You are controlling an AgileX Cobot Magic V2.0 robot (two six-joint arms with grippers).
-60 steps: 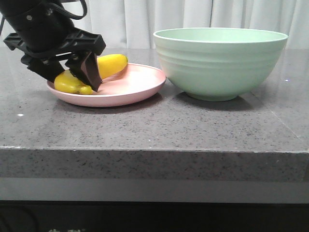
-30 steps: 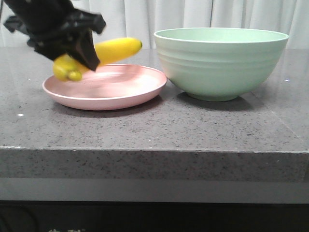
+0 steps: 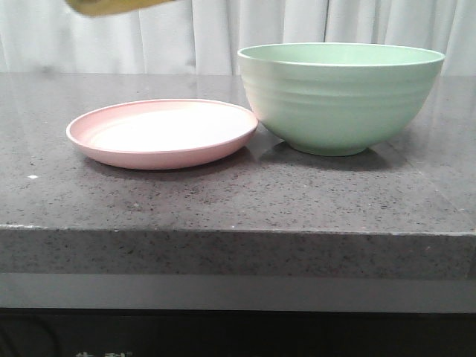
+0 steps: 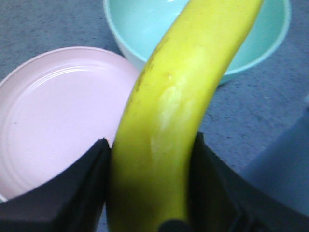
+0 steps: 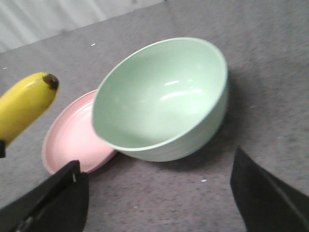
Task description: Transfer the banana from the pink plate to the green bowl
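Observation:
My left gripper [image 4: 150,159] is shut on the yellow banana [image 4: 178,111] and holds it high above the table; in the front view only a sliver of the banana [image 3: 123,6] shows at the top edge, the gripper out of frame. The banana's dark tip also shows in the right wrist view [image 5: 24,104]. The pink plate [image 3: 97,130] lies bare on the left of the table, also in the left wrist view [image 4: 53,116] and right wrist view [image 5: 67,137]. The green bowl [image 3: 338,97] stands to its right, nothing inside [image 5: 159,96]. My right gripper [image 5: 159,186] is open over the table near the bowl.
Grey speckled stone tabletop [image 3: 238,201] with its front edge near the camera. White curtains [image 3: 223,33] hang behind the table. The plate's rim nearly touches the bowl's base.
My left gripper has lifted the banana off the pink plate and up out of the top of the front view. The plate now lies bare; the bowl has not moved.

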